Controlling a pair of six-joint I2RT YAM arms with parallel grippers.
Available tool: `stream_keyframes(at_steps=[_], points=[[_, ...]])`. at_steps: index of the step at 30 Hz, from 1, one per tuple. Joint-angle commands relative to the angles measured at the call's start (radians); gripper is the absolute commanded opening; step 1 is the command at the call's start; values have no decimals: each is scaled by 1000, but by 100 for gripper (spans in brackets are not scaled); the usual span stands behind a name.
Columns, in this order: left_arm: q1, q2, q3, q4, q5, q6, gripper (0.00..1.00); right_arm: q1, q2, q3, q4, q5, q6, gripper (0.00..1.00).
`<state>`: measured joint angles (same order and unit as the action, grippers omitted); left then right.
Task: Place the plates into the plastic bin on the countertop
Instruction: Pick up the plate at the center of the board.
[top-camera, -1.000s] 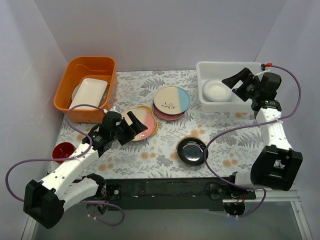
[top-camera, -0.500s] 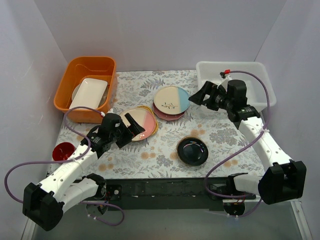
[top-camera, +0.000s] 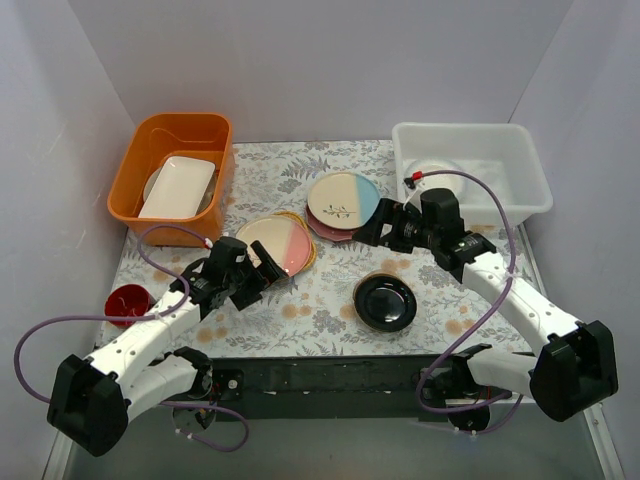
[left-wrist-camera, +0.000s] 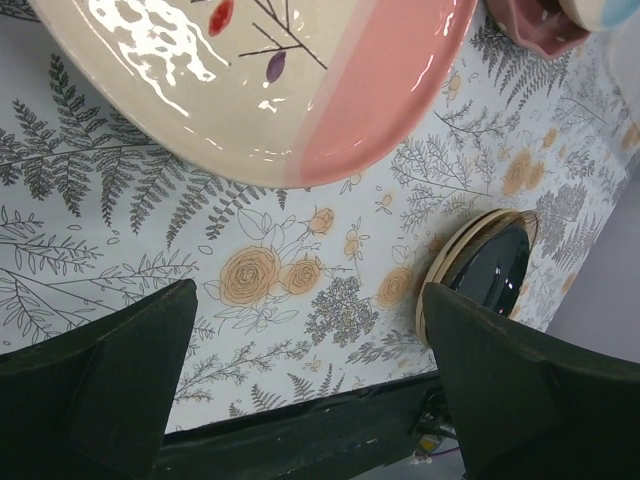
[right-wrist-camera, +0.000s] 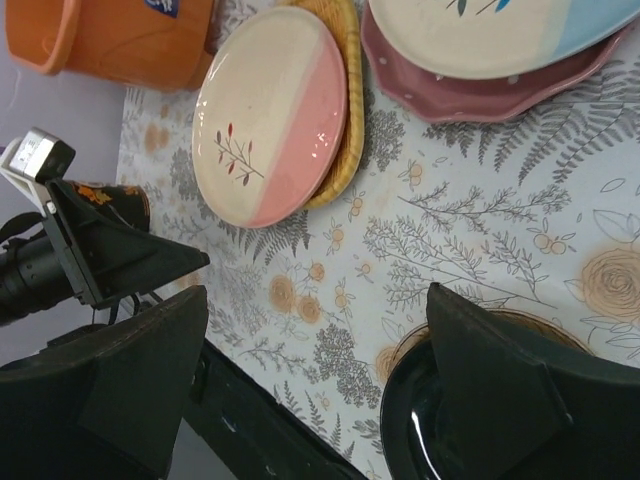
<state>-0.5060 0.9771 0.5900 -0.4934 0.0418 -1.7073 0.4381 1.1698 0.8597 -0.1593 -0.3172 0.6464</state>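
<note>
Three plain, pale walls close the scene in: a back wall (top-camera: 320, 60) on the far side, a left wall (top-camera: 50, 150) and a right wall (top-camera: 600, 100) that slant outward toward the near side. Between them stands the desk (top-camera: 270, 175), covered in a grey-and-white fern and flower print with small orange blossoms. A black rail (top-camera: 330, 375) runs along its near edge, with a grey ledge (top-camera: 350, 450) below it. The light is soft and even.
</note>
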Motion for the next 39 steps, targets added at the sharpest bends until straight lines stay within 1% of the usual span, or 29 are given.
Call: stream_keyframes(at_steps=[1,7,8,11,15,18,20,28,32,33,35,36,39], points=[[-2,-8,-13,-5,-17,-31,94,50,4,-7,72,7,25,96],[1,20,-19,4,-29,-46,91,103,33,-22,101,10,42,95],[3,26,-15,3,-58,-46,91,111,34,-27,107,10,47,95],[14,34,-13,9,-72,-43,91,113,37,-30,106,10,42,95],[44,52,-21,26,-69,-23,86,113,31,-36,96,20,47,95],[86,63,-35,53,-43,-6,83,113,31,-48,104,18,50,95],[116,72,-48,70,9,1,80,113,36,-51,106,15,50,95],[170,110,-59,130,38,17,72,113,59,-62,124,6,55,95],[191,123,-71,167,44,15,65,113,70,-65,127,4,55,95],[193,138,-71,174,50,15,61,113,71,-65,129,4,53,95],[201,153,-73,180,53,18,58,113,73,-68,129,6,52,95],[204,167,-81,199,58,18,54,113,74,-70,130,6,52,95],[210,184,-97,228,64,12,48,113,80,-79,135,4,53,95]])
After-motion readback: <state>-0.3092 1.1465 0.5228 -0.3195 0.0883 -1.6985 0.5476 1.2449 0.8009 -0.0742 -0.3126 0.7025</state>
